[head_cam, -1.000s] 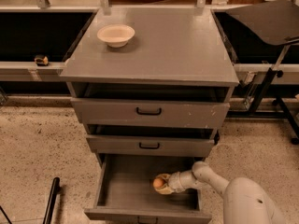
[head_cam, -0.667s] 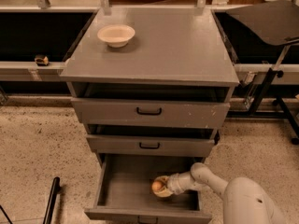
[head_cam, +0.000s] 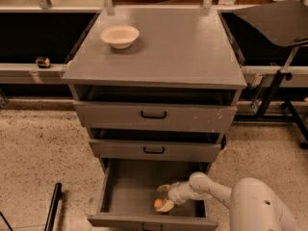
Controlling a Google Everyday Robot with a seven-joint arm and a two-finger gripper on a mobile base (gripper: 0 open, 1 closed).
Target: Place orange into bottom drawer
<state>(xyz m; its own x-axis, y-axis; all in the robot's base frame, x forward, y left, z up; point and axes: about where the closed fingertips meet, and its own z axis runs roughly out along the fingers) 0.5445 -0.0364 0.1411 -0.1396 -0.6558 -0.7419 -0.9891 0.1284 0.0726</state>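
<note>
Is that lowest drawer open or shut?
Open. The bottom drawer is pulled out, its floor showing, with the gripper and the orange inside it.

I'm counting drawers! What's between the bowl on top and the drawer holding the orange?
Camera view: the top drawer and middle drawer, both black-handled, sit between the bowl and the bottom drawer, where the gripper is beside the orange.

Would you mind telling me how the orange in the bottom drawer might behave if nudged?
The orange looks round and smooth, so it would probably roll across the flat floor of the bottom drawer. The drawer walls should likely stop it. The open pincer, inside the drawer beside it, could easily knock it.
</note>
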